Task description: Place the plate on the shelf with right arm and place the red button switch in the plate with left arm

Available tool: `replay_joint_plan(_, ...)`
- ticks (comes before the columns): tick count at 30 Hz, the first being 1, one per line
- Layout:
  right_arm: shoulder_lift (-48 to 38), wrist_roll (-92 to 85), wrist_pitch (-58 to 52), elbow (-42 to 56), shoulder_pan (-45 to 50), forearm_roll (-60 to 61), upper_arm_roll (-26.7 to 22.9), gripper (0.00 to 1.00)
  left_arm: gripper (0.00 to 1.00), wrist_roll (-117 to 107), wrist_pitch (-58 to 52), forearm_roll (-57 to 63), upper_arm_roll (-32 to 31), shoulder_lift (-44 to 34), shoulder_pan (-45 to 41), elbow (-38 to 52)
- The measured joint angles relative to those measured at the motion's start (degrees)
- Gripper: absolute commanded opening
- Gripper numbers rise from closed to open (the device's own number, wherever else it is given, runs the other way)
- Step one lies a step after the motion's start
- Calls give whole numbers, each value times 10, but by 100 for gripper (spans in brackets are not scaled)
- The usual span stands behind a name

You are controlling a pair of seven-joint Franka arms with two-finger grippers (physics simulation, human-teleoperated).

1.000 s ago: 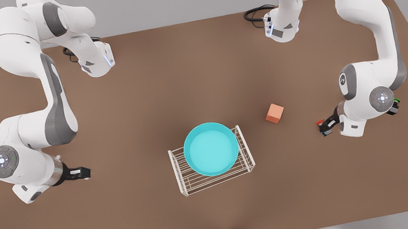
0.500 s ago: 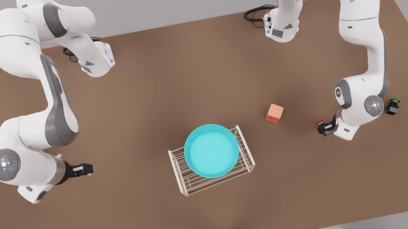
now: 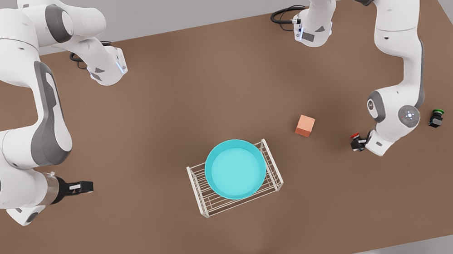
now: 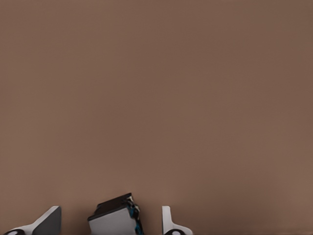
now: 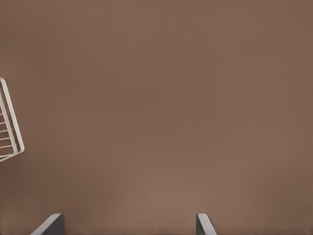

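Round turquoise plate [image 3: 235, 169] sitting flat on the white wire shelf [image 3: 237, 186], smooth and glossy with a raised rim, overhanging the thin bars a bit at the far edge. Tiny red button switch [image 3: 356, 140] resting on the brown table [image 3: 202, 89] at the front view's right, mostly tucked under the left gripper [image 3: 361, 142]; just the red cap and a bit of black body peeking out. Left wrist view: grey-and-black block [image 4: 116, 218] between two spread fingers [image 4: 168, 223], not pinched. Right gripper [image 3: 85, 186] parked at the front view's left, well apart from the shelf, fingers wide open over bare table. Matte orange cube [image 3: 304, 125] and green-capped switch [image 3: 436, 117] lying nearby, untouched.
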Motion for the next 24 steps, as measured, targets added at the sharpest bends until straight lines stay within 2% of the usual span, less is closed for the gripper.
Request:
replay_joint_plan(2,1,-1,-1,0,0,0,0,100,100,8,9,1,0,2,0,-2)
replay_joint_plan(3,1,-1,-2,0,0,0,1,100,95,11,13,2,0,2,-1,-3)
replay_joint_plan(4,1,-2,-2,0,0,0,1,100,68,14,16,3,0,1,-1,-3)
replay_joint_plan(5,1,-2,-3,0,0,0,1,100,53,17,18,3,0,1,-1,-4)
replay_joint_plan(8,1,-3,-4,0,0,0,0,100,39,22,24,5,0,1,-1,-3)
replay_joint_plan(14,2,-4,-5,0,0,0,0,100,39,18,19,13,1,-15,-5,3)
replay_joint_plan(24,2,-6,-5,0,0,0,0,100,39,-36,-108,13,-5,-21,-86,149)
